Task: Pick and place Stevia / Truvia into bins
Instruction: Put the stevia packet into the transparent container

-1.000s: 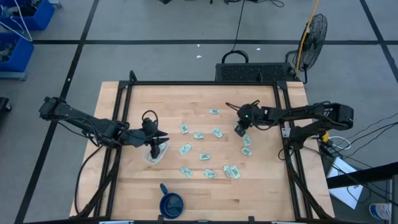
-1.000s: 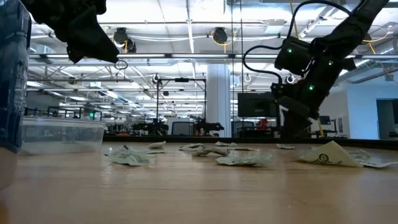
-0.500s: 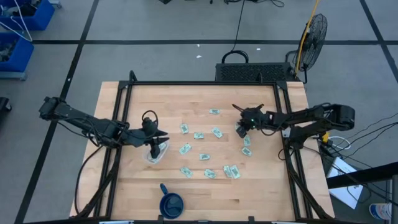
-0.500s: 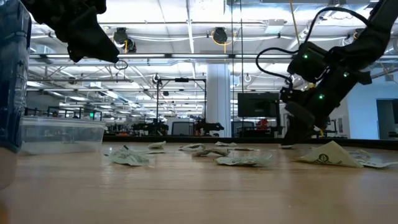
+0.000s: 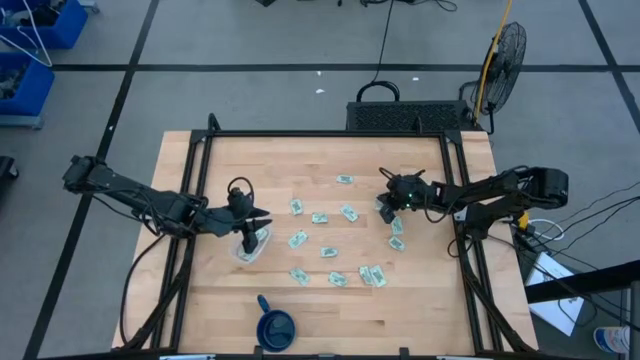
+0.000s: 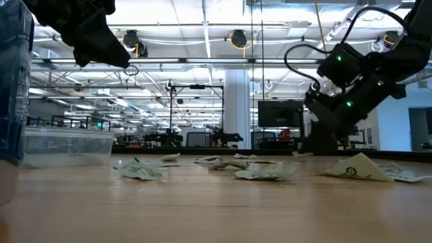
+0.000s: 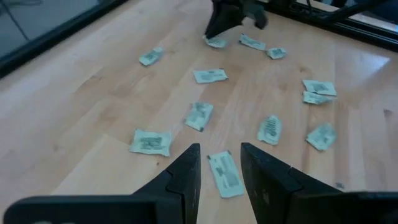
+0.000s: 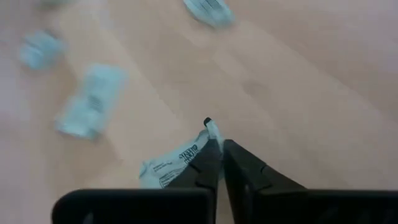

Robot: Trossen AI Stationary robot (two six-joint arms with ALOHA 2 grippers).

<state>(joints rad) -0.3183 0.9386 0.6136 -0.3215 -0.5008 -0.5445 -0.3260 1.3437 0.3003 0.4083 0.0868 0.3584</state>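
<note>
Several pale green and white sachets [image 5: 325, 250] lie flat and scattered over the middle of the wooden table. The clear tub [image 5: 250, 246] stands at the table's left and also shows in the low view [image 6: 64, 145]. My left gripper [image 5: 256, 224] hangs open and empty over the tub's far side; its wrist view [image 7: 221, 165] looks over the sachets. My right gripper [image 5: 384, 209] is down at the table on the right, shut on one sachet [image 8: 177, 160]; it also shows in the low view [image 6: 318, 143]. My right gripper pinches the sachet's upper corner [image 8: 210, 132] between its two fingertips. The fingers slant down from the table's right side. The rest of the sachet lies on the table beside one finger [image 8: 208, 163].
A dark blue cup with a handle [image 5: 274, 325] stands near the front edge, left of centre. A black frame [image 5: 320, 134] runs along the table's far edge and sides. Two more sachets [image 5: 397, 234] lie just nearer than my right gripper.
My right arm's wrist has sunk toward the table and drawn a little toward the right edge, so the gripper lies flatter; its fingertips stay at the same sachet.
</note>
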